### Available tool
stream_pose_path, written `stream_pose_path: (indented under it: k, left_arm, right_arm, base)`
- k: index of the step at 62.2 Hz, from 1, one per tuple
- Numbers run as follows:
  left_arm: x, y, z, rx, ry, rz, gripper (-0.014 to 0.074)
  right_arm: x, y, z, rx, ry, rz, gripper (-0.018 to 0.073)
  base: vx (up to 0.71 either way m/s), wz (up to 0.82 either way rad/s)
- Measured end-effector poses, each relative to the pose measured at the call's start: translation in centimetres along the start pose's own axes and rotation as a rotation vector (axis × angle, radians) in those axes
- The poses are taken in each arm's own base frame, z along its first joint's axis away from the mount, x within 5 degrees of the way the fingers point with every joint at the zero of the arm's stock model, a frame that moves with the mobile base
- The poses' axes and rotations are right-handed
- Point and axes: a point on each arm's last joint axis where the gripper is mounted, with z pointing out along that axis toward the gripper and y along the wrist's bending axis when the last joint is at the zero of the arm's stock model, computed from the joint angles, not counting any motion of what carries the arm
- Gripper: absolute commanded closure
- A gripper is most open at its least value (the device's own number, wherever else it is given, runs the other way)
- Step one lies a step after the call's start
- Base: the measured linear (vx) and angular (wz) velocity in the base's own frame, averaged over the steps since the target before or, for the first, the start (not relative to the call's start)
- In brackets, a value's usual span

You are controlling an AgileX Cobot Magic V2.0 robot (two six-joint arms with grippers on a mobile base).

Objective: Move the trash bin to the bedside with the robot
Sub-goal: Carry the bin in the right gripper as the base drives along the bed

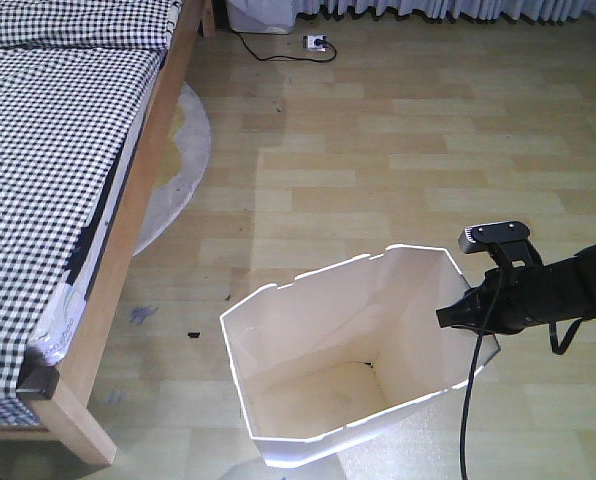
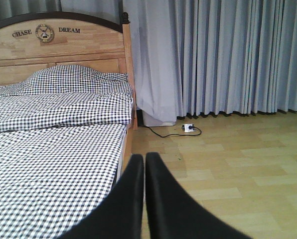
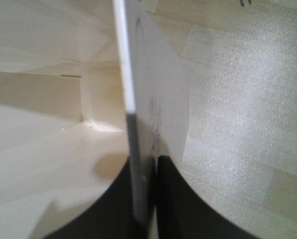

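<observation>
Now the right gripper (image 3: pixel 143 199) pinches the bin (image 1: pixel 318 340) wall, well short of the bed (image 1: pixel 128 250).
Jaws clamped on that thin rim; it looks light and flexy, so grip low. Left gripper (image 2: pixel 144 199) shut, empty.

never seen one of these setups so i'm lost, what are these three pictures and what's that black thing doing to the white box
This is a two-armed robot on a mobile base. The front-facing view looks down at the floor. There the black right end effector pinches the wall of a white trash bin, which stands open and looks empty. To the left is the bed, with checked bedding and a wooden frame.

The right wrist view is filmed from that arm. Its two fingers close on the thin bin wall, one inside, one outside.

The left wrist view comes from the other arm. The left end effector is shut and holds nothing. It faces the bed, curtains and a power strip.
</observation>
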Motion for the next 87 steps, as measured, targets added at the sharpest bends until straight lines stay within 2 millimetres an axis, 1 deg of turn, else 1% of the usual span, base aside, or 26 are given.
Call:
stream_pose_path:
  k: [52,87]
  left_arm:
    - [0.00,0.00,0.00,0.000,0.000,0.000,0.0603]
    - [0.00,0.00,0.00,0.000,0.000,0.000,0.0603]
  right_arm:
    - [0.00,-0.02,0.00,0.002,0.000,0.000,0.0564]
    - [0.00,0.01,0.00,-0.001,0.000,0.000,0.0564]
  base:
    - [0.23,-0.10]
    - [0.23,0.02]
